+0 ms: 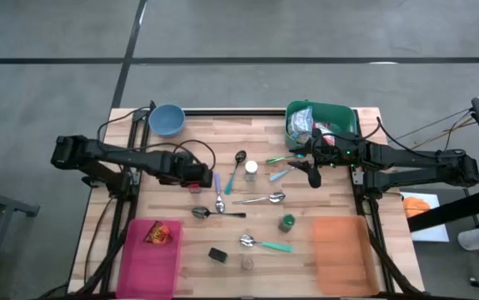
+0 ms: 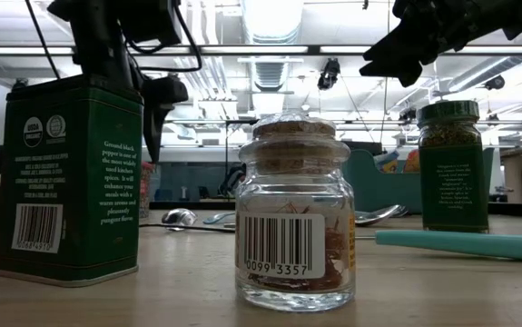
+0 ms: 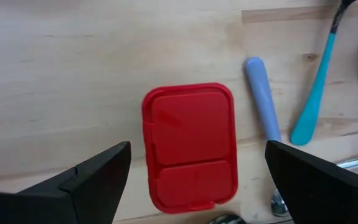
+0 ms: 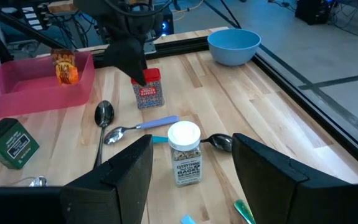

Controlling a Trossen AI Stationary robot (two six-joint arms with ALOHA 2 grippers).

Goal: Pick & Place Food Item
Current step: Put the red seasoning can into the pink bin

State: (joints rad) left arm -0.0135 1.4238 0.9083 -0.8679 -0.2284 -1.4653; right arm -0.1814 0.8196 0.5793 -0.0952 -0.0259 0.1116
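Observation:
A small container with a red flip lid (image 3: pixel 190 146) stands upright on the wooden table, left of centre (image 1: pixel 196 188). My left gripper (image 3: pixel 197 144) hangs open right above it, pointing steeply down, one finger on either side of the lid and clear of it; the right wrist view shows it (image 4: pixel 129 55) above the container (image 4: pixel 149 88). My right gripper (image 1: pixel 312 175) waits open in the air, right of centre, with nothing between its fingers (image 4: pixel 191 138). A pink tray (image 1: pixel 139 265) at the near left holds an orange snack packet (image 1: pixel 161 234).
Several spoons (image 1: pixel 260 199) and spice jars (image 1: pixel 251 169) lie about the middle of the table. A green bin (image 1: pixel 343 112) with packets stands at the far right, a blue bowl (image 1: pixel 167 119) at the far left, an orange tray (image 1: pixel 343 254) near right. A green tin (image 2: pixel 65 177) and a corked jar (image 2: pixel 294 218) stand near the front edge.

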